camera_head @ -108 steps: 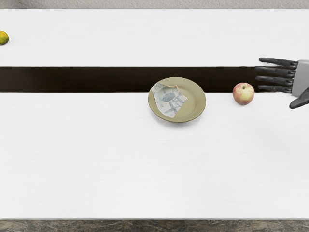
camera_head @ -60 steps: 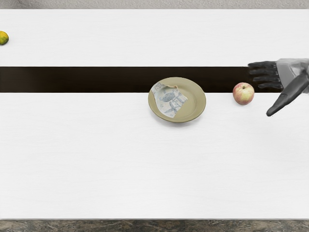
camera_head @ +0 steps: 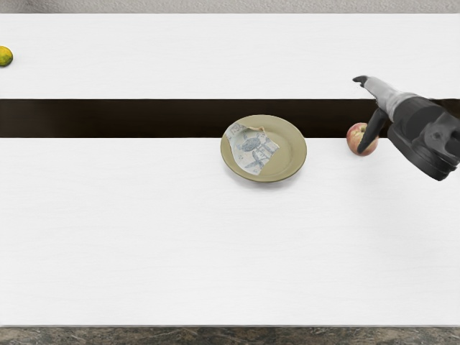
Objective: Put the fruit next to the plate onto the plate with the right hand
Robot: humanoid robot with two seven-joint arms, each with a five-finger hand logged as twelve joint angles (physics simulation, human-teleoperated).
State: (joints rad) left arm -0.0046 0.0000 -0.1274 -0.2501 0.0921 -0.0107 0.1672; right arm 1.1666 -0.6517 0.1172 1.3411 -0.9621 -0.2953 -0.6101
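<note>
your right hand (camera_head: pixel 415 131) reaches in from the right edge of the head view, fingers spread wide and holding nothing. the apple (camera_head: pixel 353 138) sits on the table (camera_head: pixel 215 251) just left of the palm, and one dark finger (camera_head: pixel 367 136) crosses its right side. the plate (camera_head: pixel 287 167) lies further left, apart from the apple. with the apple between hand and plate, you'd likely close around it first, then carry it leftward. no left arm shows.
</note>
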